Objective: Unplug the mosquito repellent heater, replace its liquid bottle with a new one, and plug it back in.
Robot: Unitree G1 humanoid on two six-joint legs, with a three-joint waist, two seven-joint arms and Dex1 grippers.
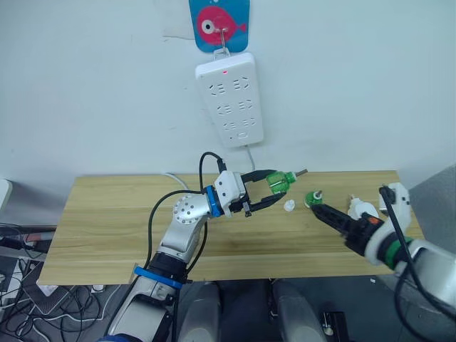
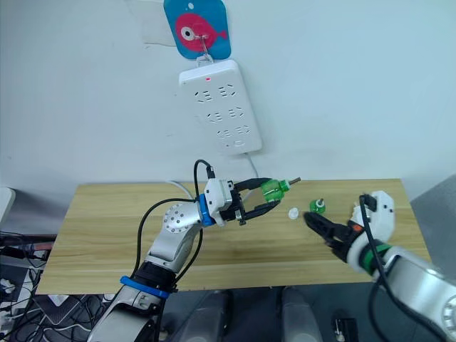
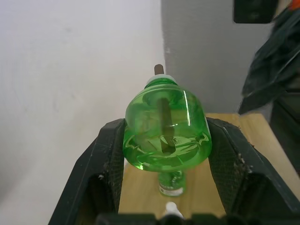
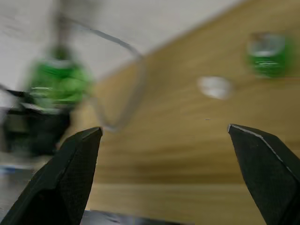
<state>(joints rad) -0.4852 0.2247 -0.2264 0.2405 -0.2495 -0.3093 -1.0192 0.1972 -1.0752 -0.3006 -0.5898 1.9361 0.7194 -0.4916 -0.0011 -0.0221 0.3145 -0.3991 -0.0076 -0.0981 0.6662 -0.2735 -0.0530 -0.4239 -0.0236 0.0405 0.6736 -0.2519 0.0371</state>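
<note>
– Starting with the left end effector: what is recorded?

– It is seen closed around a green liquid bottle, gripped at its sides between the two black fingers. The bottle is held above the table, about at its middle and towards the far edge. It is tipped on its side, with the neck and dark wick pointed to the right. No contact with the table surface is noted.

– And the right end effector?

– It is seen spread wide, with nothing between the fingers. It is held well above the right part of the table and pointed left towards the other arm.

– What is noted on the table itself?

– A second green bottle is found just beyond the tip of the right end effector. A small white cap is lying just left of it. Both are placed right of the held bottle and apart from it.

– Where is the mosquito repellent heater located?

– It is seen at the right end of the table, right of the second bottle and close against the right arm, which partly covers it. It is not plugged in. Its prongs cannot be made out.

– And the power strip?

– It is hung on the far wall above the table's middle, below a blue plaque with a pink fish. A red light is lit near its top, and every socket is seen unoccupied.
</note>
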